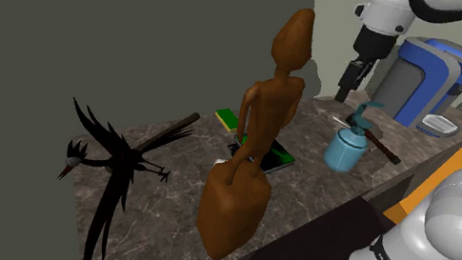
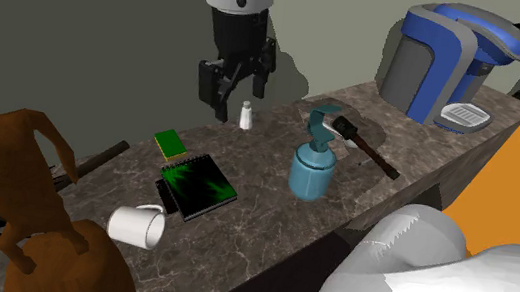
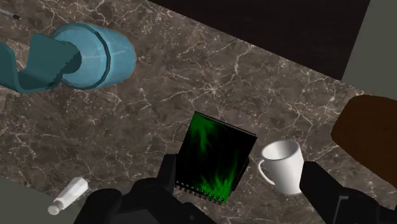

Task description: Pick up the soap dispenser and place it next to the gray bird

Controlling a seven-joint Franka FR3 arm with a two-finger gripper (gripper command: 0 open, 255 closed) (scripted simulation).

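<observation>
— Teal-blue, the soap dispenser (image 1: 348, 146). Where is it from the gripper (image 1: 354, 77) in the shoulder view?
— Upright on the marble counter (image 1: 163, 205), below the gripper and clear of it, with a hammer (image 1: 385, 150) just behind. The bird (image 1: 112, 164) looks black here. It is far from the gripper, past a tall brown figure (image 1: 250, 147), at the counter's other end.
— And the second exterior view?
— The gripper (image 2: 231, 84) hangs above the counter's back edge, fingers spread and gripping nothing. A small white bottle (image 2: 246, 115) stands right by its fingertips. The dispenser (image 2: 312, 164) is off to one side, well apart, and nothing touches it. On the gripper's other side lie a green sponge (image 2: 169, 144), a black-and-green notebook (image 2: 198, 185) and a white mug (image 2: 135, 224).
— The wrist view?
— Both fingers (image 3: 327, 194) stand wide apart. Down between them lies the notebook (image 3: 213, 153), and the mug (image 3: 283, 165) is beside it. The dispenser (image 3: 83, 57) sits ahead, out beyond one finger, and the little bottle (image 3: 69, 196) is close by that same finger
</observation>
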